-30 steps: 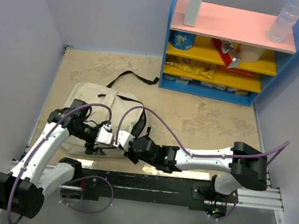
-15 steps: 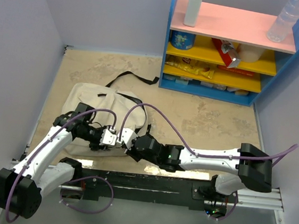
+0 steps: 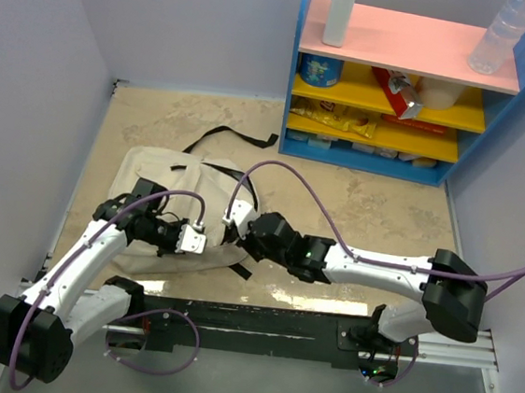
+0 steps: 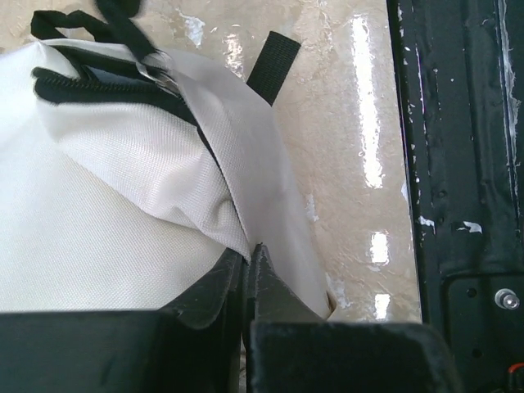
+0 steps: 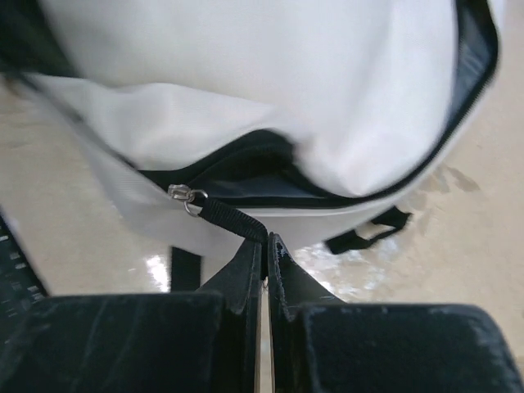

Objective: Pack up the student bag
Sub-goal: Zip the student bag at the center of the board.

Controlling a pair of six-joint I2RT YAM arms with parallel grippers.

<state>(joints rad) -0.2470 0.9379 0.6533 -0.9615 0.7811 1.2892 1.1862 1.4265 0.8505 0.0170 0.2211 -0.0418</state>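
Student bag (image 3: 166,175): lies on its side on the left half of the tabletop (image 3: 373,213), its near edge just beyond the black mounting rail (image 3: 259,323).

Left end effector (image 4: 248,255): jaws closed, pinching a fold of the beige canvas at the bag's near edge. Fabric runs up out of the fingertips, pulled into a ridge. A short black strap end (image 4: 275,65) lies flat on the tabletop just beside the bag.

Right end effector (image 5: 264,244): jaws closed on the black pull tab (image 5: 228,216), which hangs from the metal zipper slider (image 5: 185,196). The tab is drawn taut. Behind the slider the zipper stands partly open, with a dark interior visible through the gap. How far it is open overall, I cannot tell.

In the overhead view both end effectors meet at the bag's near right side, close together.

Farther back: a black shoulder strap (image 3: 227,135) trails off the bag's far side.

Far right, well apart from the bag: blue shelf unit (image 3: 297,88) with snack packets, and a clear bottle (image 3: 505,34) on top.
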